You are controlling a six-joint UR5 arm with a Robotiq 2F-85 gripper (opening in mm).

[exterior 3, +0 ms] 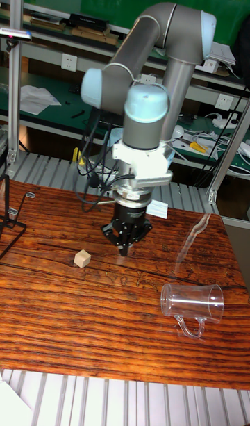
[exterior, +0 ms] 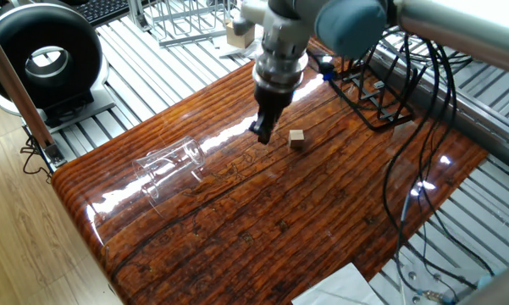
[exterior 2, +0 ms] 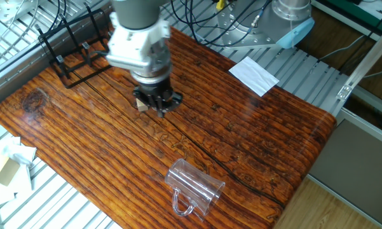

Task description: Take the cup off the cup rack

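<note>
The clear glass cup (exterior: pixel 170 164) (exterior 2: pixel 194 184) (exterior 3: pixel 194 302) lies on its side on the wooden table, handle towards the table edge, far from the black wire cup rack (exterior: pixel 374 96) (exterior 2: pixel 71 55) (exterior 3: pixel 8 216), which holds nothing. My gripper (exterior: pixel 262 131) (exterior 2: pixel 161 107) (exterior 3: pixel 125 249) points down just above the table between rack and cup, beside the small wooden cube (exterior: pixel 297 139) (exterior 3: pixel 82 258). Its fingers are pressed together with nothing between them. The cup is well apart from the gripper.
A silver wire frame (exterior: pixel 186 21) and a wooden block (exterior: pixel 237 32) sit at the back. A black round device (exterior: pixel 47 59) stands off the table's left. Black cables (exterior: pixel 411 127) hang near the rack. White paper (exterior 2: pixel 254 74) lies at one table edge.
</note>
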